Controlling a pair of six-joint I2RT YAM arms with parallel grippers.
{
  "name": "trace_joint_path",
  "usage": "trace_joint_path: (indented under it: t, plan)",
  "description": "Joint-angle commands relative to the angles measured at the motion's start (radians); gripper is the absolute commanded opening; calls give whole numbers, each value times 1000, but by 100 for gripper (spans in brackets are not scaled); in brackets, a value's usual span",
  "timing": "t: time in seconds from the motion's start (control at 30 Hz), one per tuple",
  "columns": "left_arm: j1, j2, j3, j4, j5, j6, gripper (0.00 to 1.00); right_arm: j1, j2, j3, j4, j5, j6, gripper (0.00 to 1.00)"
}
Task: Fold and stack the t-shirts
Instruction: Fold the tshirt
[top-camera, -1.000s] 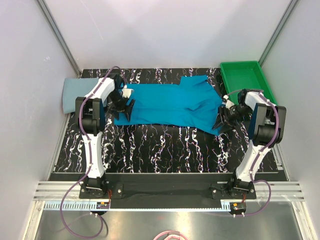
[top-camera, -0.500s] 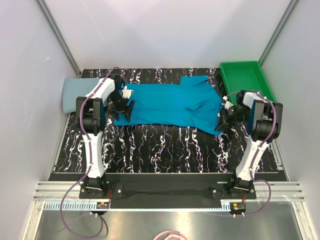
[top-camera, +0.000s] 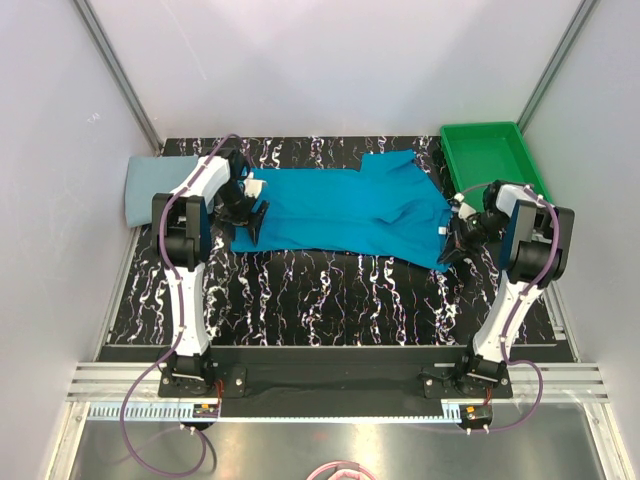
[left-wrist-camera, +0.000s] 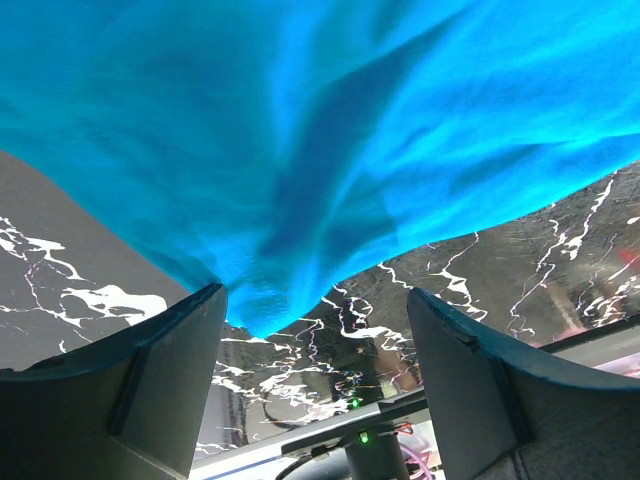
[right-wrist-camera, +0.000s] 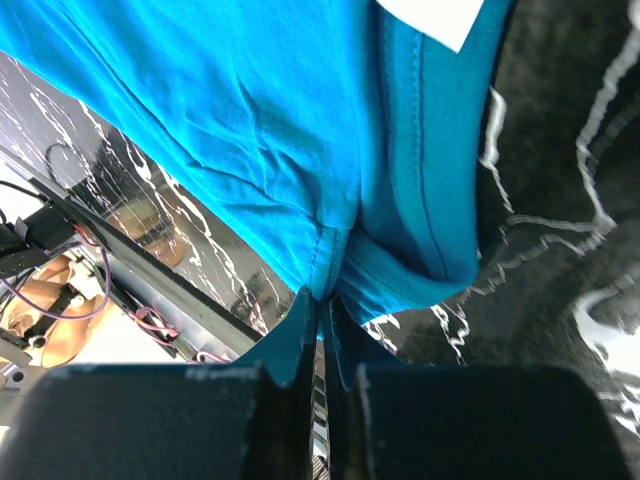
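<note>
Near the tray (top-camera: 491, 156), right end effector (right-wrist-camera: 318, 312) closed on teal t-shirt (top-camera: 340, 210)

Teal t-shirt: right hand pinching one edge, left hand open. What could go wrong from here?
1. The right hand is shut on only a thin fold of the teal t-shirt hem; it may slip out on lifting.
2. The left hand stands open at the other end, so a pull from the right alone could drag and bunch the shirt.
</note>
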Motion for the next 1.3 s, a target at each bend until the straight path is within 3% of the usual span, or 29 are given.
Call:
trace_joint_path:
  t: [0.0, 0.27, 0.73, 1.27]
  plan:
    - [5, 12, 11, -1, -25, 11, 78, -24, -51, 34, -39, 36, -32, 1]
    - [3, -12, -2, 0, -2, 1, 76, -38, -27, 56, -51, 37, -31, 1]
    - [-118, -78, -100, -4, 84, -14, 75, -38, -11, 77, -51, 29, -11, 2]
    - [-29, -37, -114, 0, -73, -34, 75, -39, -19, 116, -122, 90, -63, 1]
